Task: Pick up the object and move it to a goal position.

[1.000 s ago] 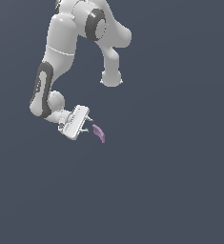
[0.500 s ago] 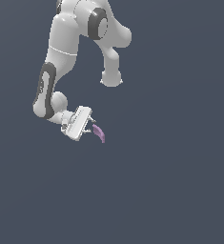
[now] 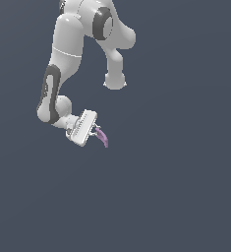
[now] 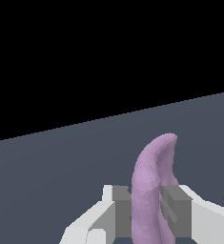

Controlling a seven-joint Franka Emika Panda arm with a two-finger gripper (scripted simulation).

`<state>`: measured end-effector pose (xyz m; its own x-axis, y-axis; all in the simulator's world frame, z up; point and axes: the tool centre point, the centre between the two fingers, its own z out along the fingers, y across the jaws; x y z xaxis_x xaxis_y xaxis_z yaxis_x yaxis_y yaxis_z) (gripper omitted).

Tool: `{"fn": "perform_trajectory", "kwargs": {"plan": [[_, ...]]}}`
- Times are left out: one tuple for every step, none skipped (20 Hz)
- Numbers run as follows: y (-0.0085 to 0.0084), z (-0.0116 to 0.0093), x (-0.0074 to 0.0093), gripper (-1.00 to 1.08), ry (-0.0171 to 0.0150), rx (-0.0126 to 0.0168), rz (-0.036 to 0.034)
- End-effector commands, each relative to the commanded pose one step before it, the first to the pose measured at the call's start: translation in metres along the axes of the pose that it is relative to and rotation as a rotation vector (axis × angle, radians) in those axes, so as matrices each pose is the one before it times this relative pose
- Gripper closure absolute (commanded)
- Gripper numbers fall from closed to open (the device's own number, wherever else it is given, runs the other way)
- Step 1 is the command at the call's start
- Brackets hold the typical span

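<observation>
The object (image 3: 103,136) is a small pale purple crescent sticking out from the white gripper (image 3: 96,132) toward the exterior view's right. In the wrist view the object (image 4: 151,186) stands between the two grey pads (image 4: 123,209), which press on both of its sides. My gripper (image 4: 146,209) is shut on it. The crescent's curved tip reaches out past the fingertips. The hand is tilted sideways at the end of the folded white arm (image 3: 63,64).
A flat dark grey-blue floor (image 3: 176,197) fills the exterior view. In the wrist view the floor (image 4: 46,167) ends at a straight edge with black beyond it. No other objects show.
The gripper has shifted slightly to the exterior view's right, toward the purple crescent. It has now closed on the piece.
</observation>
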<state>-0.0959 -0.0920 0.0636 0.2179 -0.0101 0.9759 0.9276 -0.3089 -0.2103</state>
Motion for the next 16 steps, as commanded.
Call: {"fn": "perform_trajectory", "kwargs": {"plan": [[0.00001, 0.00005, -0.00002, 1.08, -0.00005, -0.00035, 0.00002], [0.0, 0.0, 0.0, 1.08, 0.0, 0.0, 0.0], [0.0, 0.0, 0.0, 1.08, 0.0, 0.0, 0.0], [0.0, 0.0, 0.0, 1.08, 0.0, 0.0, 0.0], [0.0, 0.0, 0.0, 1.08, 0.0, 0.0, 0.0], [0.00007, -0.00003, 0.00001, 1.08, 0.0, 0.0, 0.0], [-0.00006, 0.00009, 0.00036, 1.08, 0.0, 0.0, 0.0], [-0.00019, 0.00026, 0.00108, 1.08, 0.0, 0.0, 0.0], [-0.00031, 0.00044, 0.00181, 1.08, 0.0, 0.0, 0.0], [-0.00045, 0.00084, 0.00248, 1.08, -0.00038, 0.00029, 0.00008], [-0.00057, 0.00081, 0.00332, 1.08, 0.0, 0.0, 0.0], [-0.00068, 0.00129, 0.00393, 1.08, -0.00051, 0.00038, 0.00026], [-0.00083, 0.00119, 0.00486, 1.08, 0.0, 0.0, 0.0], [-0.00093, 0.00165, 0.00542, 1.08, -0.0005, 0.00038, 0.00028], [-0.00106, 0.00175, 0.00618, 1.08, -0.00035, 0.00027, 0.0002], [-0.00117, 0.00192, 0.00687, 1.08, -0.00035, 0.00027, 0.0002]]}}
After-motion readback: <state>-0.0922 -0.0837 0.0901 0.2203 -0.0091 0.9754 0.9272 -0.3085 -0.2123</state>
